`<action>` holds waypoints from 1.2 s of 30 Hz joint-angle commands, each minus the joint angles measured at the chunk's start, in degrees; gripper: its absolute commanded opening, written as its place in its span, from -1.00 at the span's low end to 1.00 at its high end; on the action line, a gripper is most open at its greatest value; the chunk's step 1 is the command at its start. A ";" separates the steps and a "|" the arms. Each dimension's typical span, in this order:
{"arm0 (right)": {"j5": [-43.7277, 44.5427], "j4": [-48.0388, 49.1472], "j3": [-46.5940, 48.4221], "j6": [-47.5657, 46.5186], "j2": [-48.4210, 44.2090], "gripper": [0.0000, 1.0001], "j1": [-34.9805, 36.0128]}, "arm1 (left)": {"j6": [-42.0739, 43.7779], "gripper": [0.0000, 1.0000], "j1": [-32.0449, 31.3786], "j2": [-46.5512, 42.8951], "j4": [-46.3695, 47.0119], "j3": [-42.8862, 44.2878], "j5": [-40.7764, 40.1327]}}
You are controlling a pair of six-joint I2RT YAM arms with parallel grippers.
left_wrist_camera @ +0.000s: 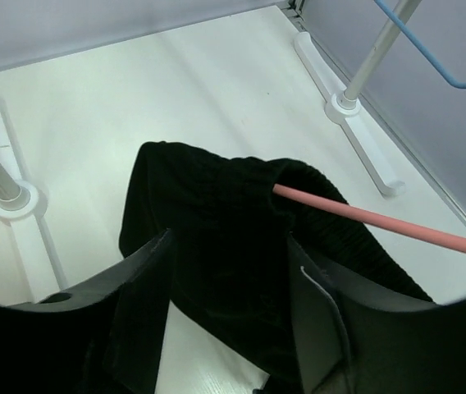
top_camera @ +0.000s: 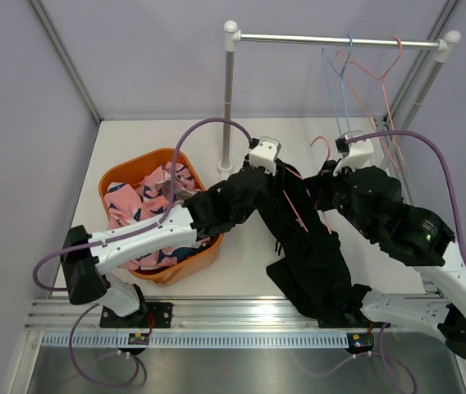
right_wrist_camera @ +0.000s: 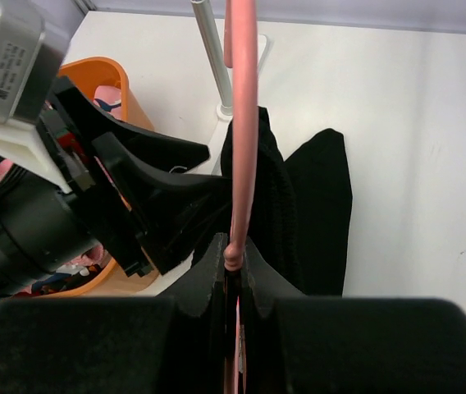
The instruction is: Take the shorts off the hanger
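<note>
**Shorts on the hanger, one hand each**

The black shorts (top_camera: 311, 246) hang doubled over the pink hanger (right_wrist_camera: 241, 123), and most of the cloth trails down below both my hands toward my bases. I hold them up off the table so the cloth can hang free, I judge, rather than drag.

The basket (top_camera: 147, 156) sits behind my left wrist, with the pink shorts (top_camera: 134, 201) in it. This pair should probably go on the rack.

My right gripper (right_wrist_camera: 233, 250) is clamped tight on the hanger's rod, which runs straight out ahead of its fingers. It serves as the anchor.

My left gripper (left_wrist_camera: 229, 246) has its jaws apart, one on each side of the bunched waistband, and the hanger rod comes out of the fold just to its right. The cloth lies between my fingers, but I cannot tell whether they press it yet.
</note>
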 commanded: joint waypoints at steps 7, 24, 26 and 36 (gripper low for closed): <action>1.69 0.58 0.29 1.76 -3.02 -1.00 0.61 | 0.13 -0.91 0.11 3.21 2.26 4.46 -6.46; -0.42 -3.20 1.25 2.29 -7.77 -1.00 0.61 | 0.04 -1.00 11.19 14.02 -1.61 13.61 -6.13; -0.07 -3.29 1.34 2.11 -8.21 -1.00 0.61 | -0.04 -1.00 11.19 14.46 -1.96 13.61 -4.46; 6.52 -1.10 1.69 -1.75 -6.02 -1.00 0.53 | 3.81 -1.00 2.59 2.26 -1.53 5.88 8.99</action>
